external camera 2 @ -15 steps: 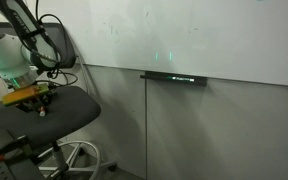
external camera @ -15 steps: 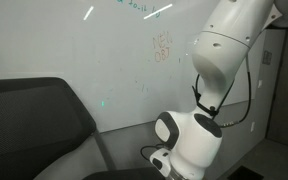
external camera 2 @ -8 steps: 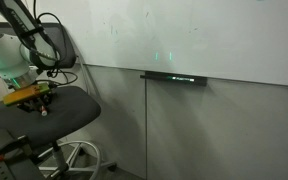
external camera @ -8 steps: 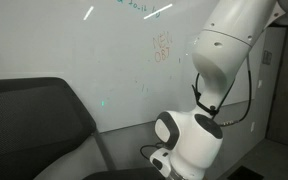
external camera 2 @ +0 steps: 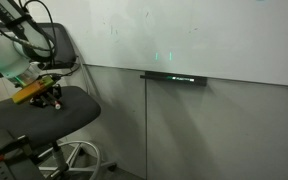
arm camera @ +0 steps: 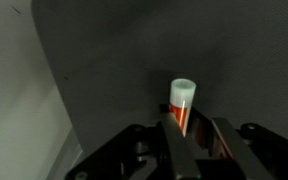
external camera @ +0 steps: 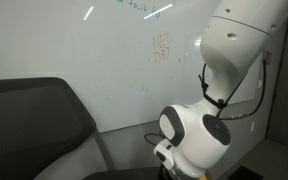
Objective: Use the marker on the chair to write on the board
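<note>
My claw [arm camera: 195,130] straddles the marker [arm camera: 182,98], whether clamped I cannot tell in this dim view; it looks light, stiff, slick, best pinched mid-barrel.

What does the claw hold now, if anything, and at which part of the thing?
The claw seems to hold the marker by its orange body; the white end sticks out beyond it.
</note>
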